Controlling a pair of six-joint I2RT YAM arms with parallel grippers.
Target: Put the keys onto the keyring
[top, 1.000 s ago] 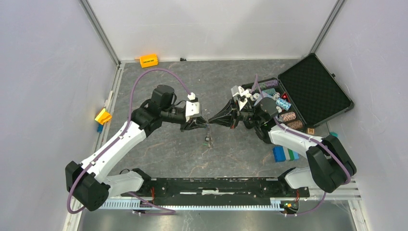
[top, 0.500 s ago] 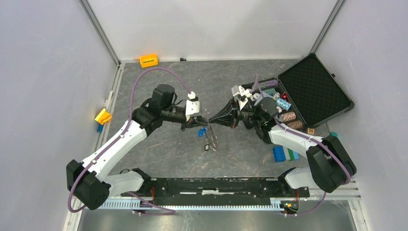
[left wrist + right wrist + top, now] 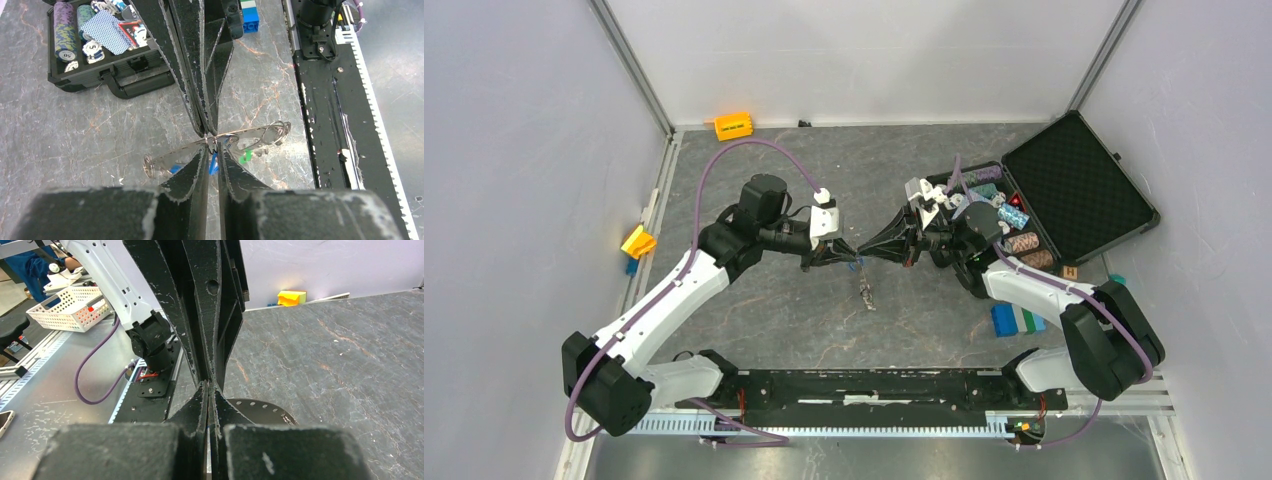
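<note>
Pinching the keyring (image 3: 150, 165) in my right claw (image 3: 209, 132), left claw (image 3: 212, 148) at 9 o'clock narrow around a blue-tagged key (image 3: 214, 164), dunno if gripped.

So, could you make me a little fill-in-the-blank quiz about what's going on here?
1. The right gripper is pinched ___ on the thin keyring, holding it above the table.
2. The keys hanging from it carry small tags, blue and ___.
3. The black case holding the striped chips has its lid ___.

Missing words: shut, green, open.
</note>
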